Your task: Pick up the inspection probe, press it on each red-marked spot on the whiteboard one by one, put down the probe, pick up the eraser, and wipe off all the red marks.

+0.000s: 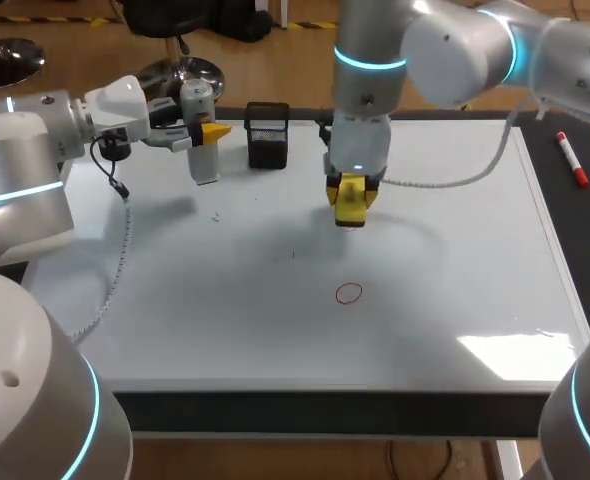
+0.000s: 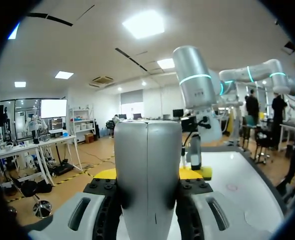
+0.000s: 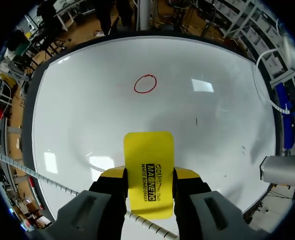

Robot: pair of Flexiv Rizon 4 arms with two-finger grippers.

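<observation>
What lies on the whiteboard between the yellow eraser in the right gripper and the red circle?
Nothing: the right wrist view shows only bare whiteboard between the eraser and the red circle.

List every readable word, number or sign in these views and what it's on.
"MAGNETIC": black band on the yellow eraser held in the right gripper.
"WHITE BOARD ERASER": next line on the same eraser.
A smaller line beside these: too small to read.
Label on the red marker: too small to read.
No print visible on the probe or the black holder.
The red circle on the whiteboard: a drawn mark, no text.
</observation>
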